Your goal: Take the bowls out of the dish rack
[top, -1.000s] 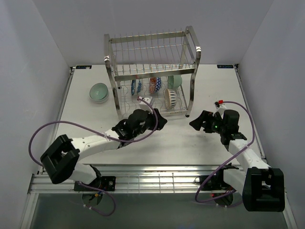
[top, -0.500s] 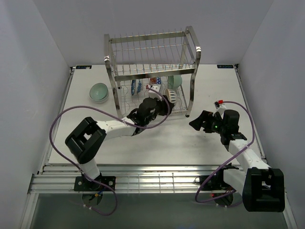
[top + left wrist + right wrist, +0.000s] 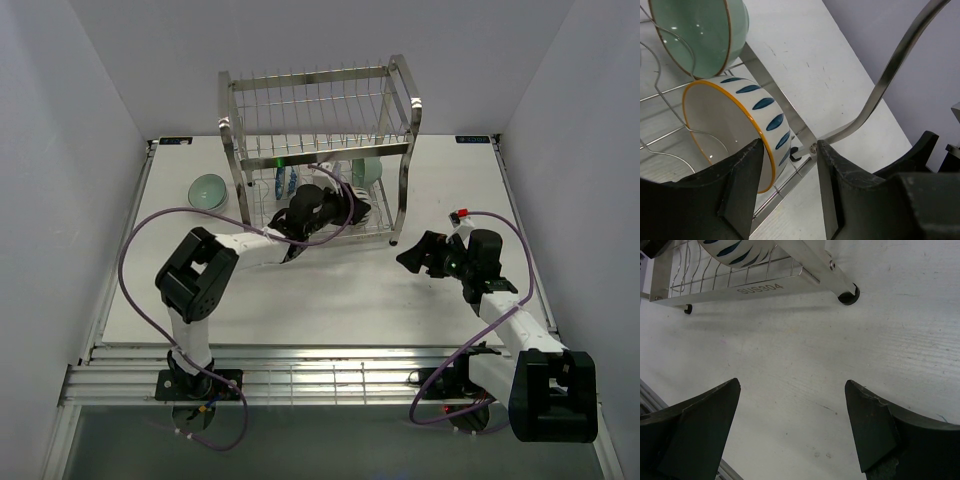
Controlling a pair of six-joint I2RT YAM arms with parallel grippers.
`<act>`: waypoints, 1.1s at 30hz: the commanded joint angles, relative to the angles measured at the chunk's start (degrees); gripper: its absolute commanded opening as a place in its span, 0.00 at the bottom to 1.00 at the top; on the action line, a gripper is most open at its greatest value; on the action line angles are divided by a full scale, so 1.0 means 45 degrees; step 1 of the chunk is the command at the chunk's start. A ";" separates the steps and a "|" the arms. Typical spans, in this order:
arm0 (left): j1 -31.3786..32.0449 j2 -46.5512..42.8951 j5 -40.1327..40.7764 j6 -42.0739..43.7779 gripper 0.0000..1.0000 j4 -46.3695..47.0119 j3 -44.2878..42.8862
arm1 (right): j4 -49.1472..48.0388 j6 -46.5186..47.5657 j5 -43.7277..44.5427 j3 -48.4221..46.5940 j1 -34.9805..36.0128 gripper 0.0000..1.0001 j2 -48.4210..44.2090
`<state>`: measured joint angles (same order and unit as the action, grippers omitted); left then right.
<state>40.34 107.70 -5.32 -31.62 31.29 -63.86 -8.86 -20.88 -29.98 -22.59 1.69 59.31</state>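
Your left arm has swung in from the open table and pushed the left gripper [image 3: 790, 155] into the lower tier of the dish rack [image 3: 318, 105]; the right arm has not budged. You're at the grasp step for the blue-leaf bowl [image 3: 730, 125], which stands on edge in the wires at the rack's right end, next to a mint green bowl [image 3: 695, 35]. The jaws are apart and straddle its orange rim. One finger seems to be on the inner side and the other outside by the rack's base rail, with neither pinching yet as far as the wrist view shows.

Next, you need to close firmly on that rim. Then lift up and back toward yourself, so the bowl clears its wire loop without catching the rail or knocking its mint neighbour. Set it on the table [image 3: 330, 300], where a pale bowl [image 3: 207, 192] already rests left of the rack. The right gripper [image 3: 790, 387] hangs spread and empty above the table, near the rack's front right foot [image 3: 848, 294].
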 commanded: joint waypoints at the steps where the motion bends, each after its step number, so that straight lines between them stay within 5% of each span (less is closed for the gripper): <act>1: -0.0038 0.0265 -0.1200 -0.0571 0.57 0.0176 -0.0478 | -0.0433 0.0012 -0.0057 0.0039 0.0073 0.91 0.0043; 9: -0.0038 0.0812 -0.1317 -0.1060 0.47 0.0195 -0.0516 | -0.0491 0.0012 -0.0018 0.0098 0.0073 0.91 0.0062; 17: -0.0135 0.1028 -0.1336 -0.1975 0.09 0.1344 -0.0304 | -0.0492 0.0032 -0.0077 0.0098 0.0073 0.91 0.0082; 21: -0.0272 0.0969 -0.1492 -0.2581 0.00 0.2516 0.0244 | -0.0511 0.0032 -0.0096 0.0117 0.0073 0.91 0.0062; 33: -0.0546 0.1437 -0.2781 -0.3677 0.00 0.5448 0.1065 | -0.0550 0.0070 -0.0077 0.0078 0.0092 0.91 0.0238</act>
<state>38.06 114.74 -14.50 -46.48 48.86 -59.57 -9.15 -20.86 -30.00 -22.59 1.69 59.86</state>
